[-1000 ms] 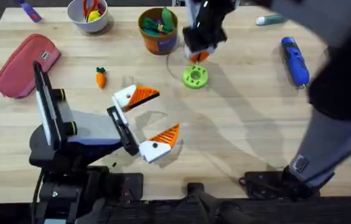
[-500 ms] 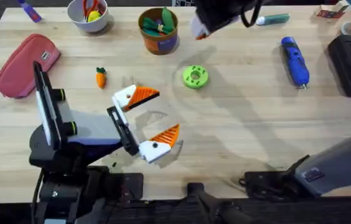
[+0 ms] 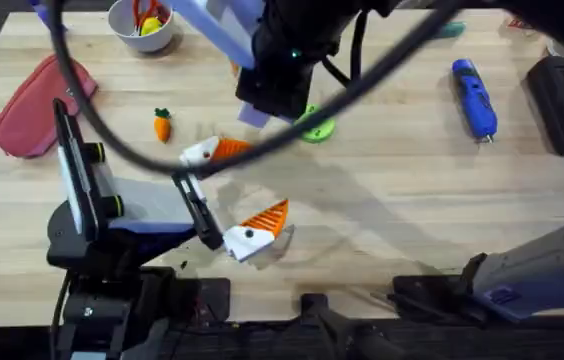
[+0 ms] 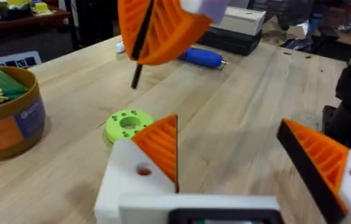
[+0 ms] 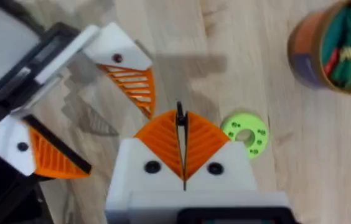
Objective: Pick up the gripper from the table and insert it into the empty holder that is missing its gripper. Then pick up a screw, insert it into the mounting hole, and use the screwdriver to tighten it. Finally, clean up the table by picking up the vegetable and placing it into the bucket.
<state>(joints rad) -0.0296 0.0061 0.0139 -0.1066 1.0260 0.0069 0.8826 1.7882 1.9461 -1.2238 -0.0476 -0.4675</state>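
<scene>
A broad light wooden counter with visible grain carries the scene, with dark floor past its far edge and, in the left wrist view, shelving and clutter in the room beyond. The right arm reaches in from the counter's near right corner and looms dark and blurred over the far middle, trailing a black cable. Its right gripper hangs above the counter with orange-padded fingers pressed together, a thin dark rod pinched between them. The left arm lies along the near left of the counter, its left gripper resting near the middle with white-and-orange fingers spread well apart and nothing between them. Both of its white mounts carry orange tips.

A red pouch lies by the far left edge. The bucket, orange-brown with a blue label, stands at the far middle holding green toy items. A white bowl with small items sits at the far left edge. The blue screwdriver lies toward the far right of the counter, well apart from both grippers. A green disc with holes lies just beside the right gripper's tips. The vegetable, a tiny carrot, lies on the left half, between the pouch and the left gripper.
</scene>
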